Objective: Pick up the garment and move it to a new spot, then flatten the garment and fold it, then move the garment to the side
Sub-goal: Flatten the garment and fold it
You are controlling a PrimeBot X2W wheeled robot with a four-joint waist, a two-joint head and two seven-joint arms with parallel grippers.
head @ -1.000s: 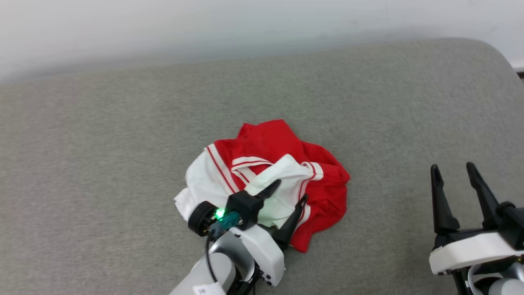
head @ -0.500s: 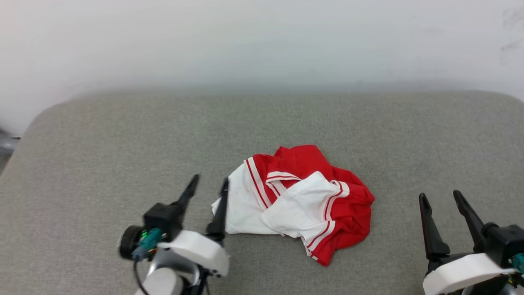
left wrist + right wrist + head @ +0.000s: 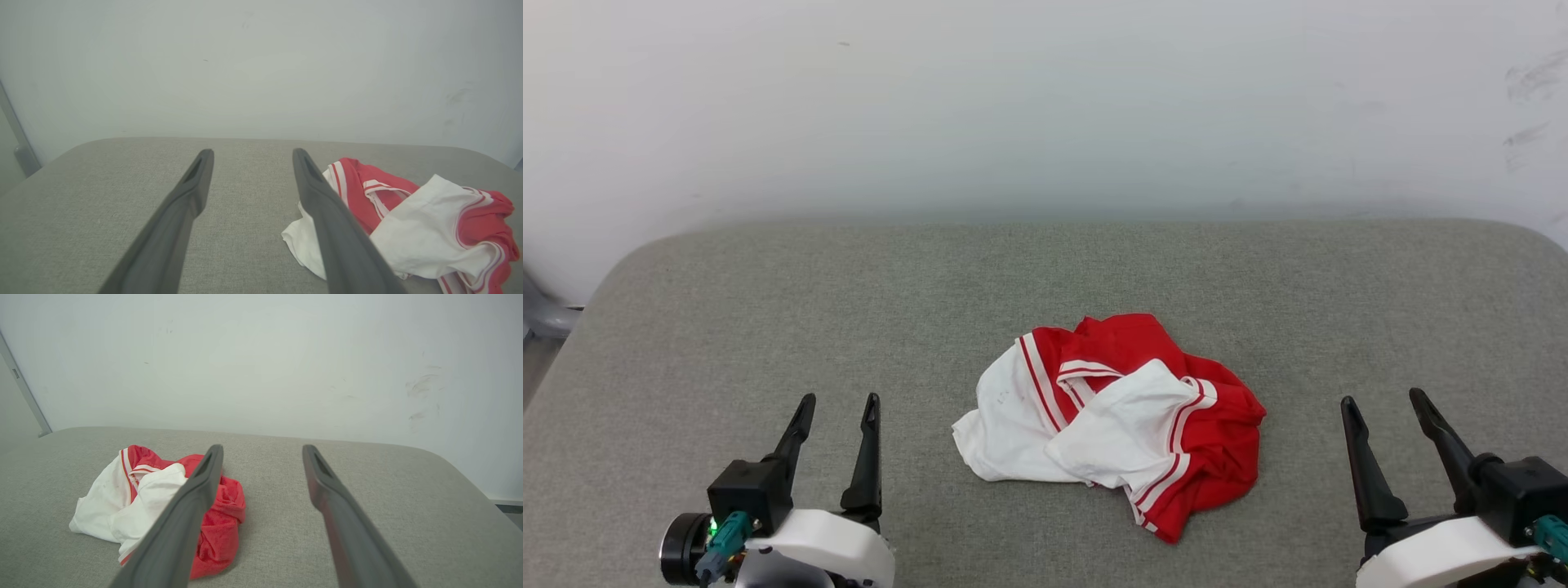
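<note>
At the middle of the surface (image 3: 768, 310), the garment (image 3: 1111, 425) lies bunched, apart from both arms. Left gripper (image 3: 840, 400) and right gripper (image 3: 1382, 398) gape empty. Flattening looks next: pinch opposite outer edges (white panel, red hem), draw apart evenly.

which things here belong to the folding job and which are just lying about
For the job: garment, crumpled; left gripper and right gripper, both open, touching nothing.
Just there: grey table top under it; white wall behind.
</note>
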